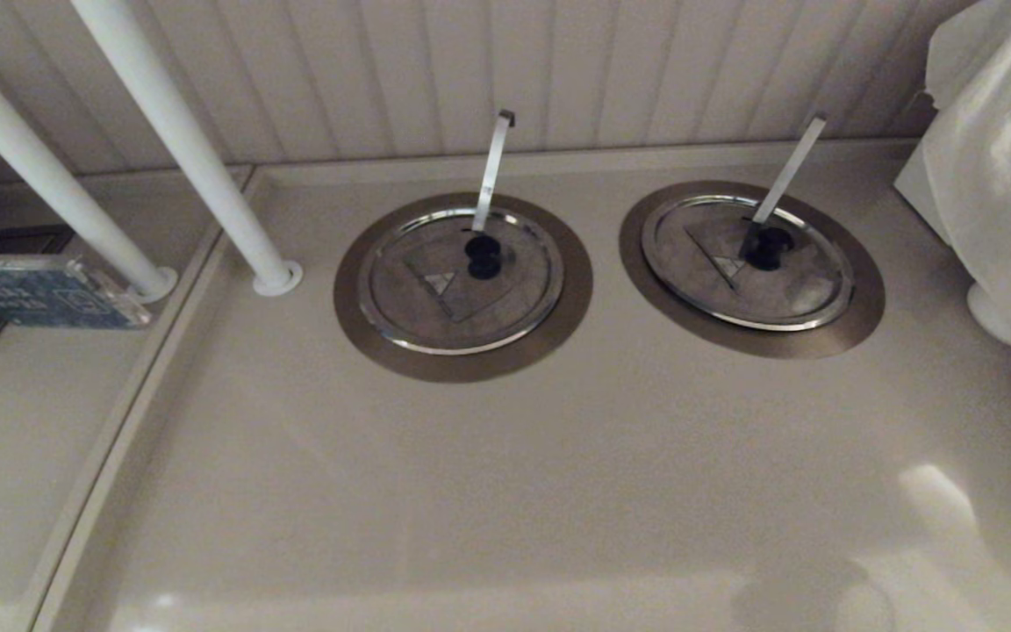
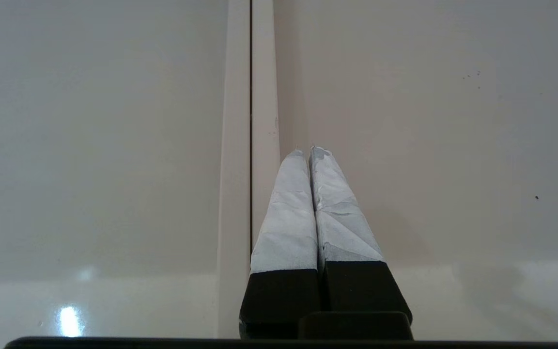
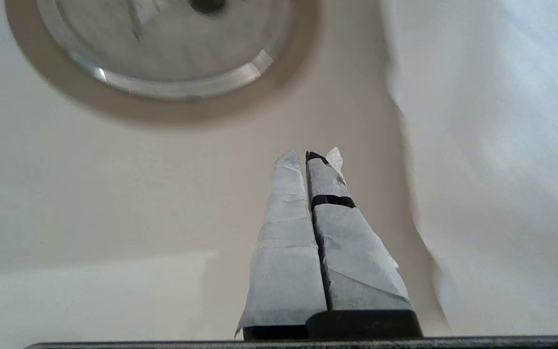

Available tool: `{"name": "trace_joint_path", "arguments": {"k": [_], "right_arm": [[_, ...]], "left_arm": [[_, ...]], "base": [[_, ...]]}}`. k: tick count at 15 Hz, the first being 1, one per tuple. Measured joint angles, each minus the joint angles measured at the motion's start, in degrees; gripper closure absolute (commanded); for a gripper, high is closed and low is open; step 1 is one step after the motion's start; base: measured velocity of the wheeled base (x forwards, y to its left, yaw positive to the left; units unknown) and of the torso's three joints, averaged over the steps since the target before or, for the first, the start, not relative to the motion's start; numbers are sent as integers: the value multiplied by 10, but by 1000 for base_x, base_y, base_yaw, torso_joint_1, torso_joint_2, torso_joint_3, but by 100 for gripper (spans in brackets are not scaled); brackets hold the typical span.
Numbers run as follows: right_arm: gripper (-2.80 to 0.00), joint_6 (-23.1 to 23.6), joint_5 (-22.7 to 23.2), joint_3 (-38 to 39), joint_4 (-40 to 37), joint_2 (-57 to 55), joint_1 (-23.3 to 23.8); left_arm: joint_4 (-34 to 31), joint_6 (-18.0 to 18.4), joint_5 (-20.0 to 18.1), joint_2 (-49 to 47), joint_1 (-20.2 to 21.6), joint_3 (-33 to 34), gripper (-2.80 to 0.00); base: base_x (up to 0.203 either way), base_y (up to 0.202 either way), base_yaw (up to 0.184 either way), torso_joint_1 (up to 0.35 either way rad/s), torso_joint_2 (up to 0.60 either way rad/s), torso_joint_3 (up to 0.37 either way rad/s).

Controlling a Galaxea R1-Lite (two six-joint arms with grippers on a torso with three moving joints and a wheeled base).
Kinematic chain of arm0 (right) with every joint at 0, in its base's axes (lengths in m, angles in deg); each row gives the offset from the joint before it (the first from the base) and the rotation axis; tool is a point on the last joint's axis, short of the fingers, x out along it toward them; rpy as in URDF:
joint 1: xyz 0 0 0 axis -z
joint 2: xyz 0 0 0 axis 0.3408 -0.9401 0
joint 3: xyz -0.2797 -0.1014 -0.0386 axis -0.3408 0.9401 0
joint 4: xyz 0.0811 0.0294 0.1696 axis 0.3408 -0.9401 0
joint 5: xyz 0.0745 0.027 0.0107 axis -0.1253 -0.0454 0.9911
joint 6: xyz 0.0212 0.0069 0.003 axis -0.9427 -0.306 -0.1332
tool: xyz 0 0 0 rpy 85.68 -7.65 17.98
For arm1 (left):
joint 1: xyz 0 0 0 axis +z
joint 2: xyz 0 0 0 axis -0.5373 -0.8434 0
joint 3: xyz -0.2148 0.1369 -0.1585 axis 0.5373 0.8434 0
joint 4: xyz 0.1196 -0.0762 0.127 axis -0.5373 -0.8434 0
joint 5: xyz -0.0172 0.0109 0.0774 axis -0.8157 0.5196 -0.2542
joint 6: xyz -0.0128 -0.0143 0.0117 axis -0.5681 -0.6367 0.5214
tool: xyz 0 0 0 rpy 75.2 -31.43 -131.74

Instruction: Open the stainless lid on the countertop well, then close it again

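Beige, glossy surface (image 1: pixel 488 491), raised rim at the back: carried two round wells side by side. Right-hand countertop well (image 1: pixel 856 320), wide brushed-steel collar: covered. Round stainless lid (image 1: pixel 786 285) with black centre knob (image 1: pixel 769 247), wedge flap and straight-tipped leaning flat handle (image 1: pixel 791 167): lay flat and seated in its collar, untouched. Twin lid (image 1: pixel 462 281), hook-tipped handle: likewise seated, to its left. Left gripper (image 2: pixel 308 151), white-wrapped fingers clenched together on nothing: idle above a seam in the surface. Right gripper (image 3: pixel 314 156), white-wrapped fingers also pressed together, empty: near the surface, short of the stainless lid. Progress, as judged: none visible; opening and closing both remained.
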Motion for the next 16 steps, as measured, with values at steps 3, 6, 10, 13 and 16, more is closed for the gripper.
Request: {"name": "trace_joint_path", "arguments": {"k": [3,6,10,13,16], "right_arm": [[0,-16,-10,28,-111,139,35],[0,-20,-13,40,-194,249,72],[0,-22,-7,73,-227,367,85],[0,-23,30,150,-212,458,86],[0,1,70,314,-111,492,86]], "left_arm": [[0,0,0,0,0,0,0],[0,0,0,0,0,0,0],[0,0,0,0,0,0,0],[0,0,0,0,0,0,0],[0,0,0,0,0,0,0]], "base": [[0,0,0,0,0,0],[0,0,0,0,0,0],[0,0,0,0,0,0],[0,0,0,0,0,0],[0,0,0,0,0,0]]}}
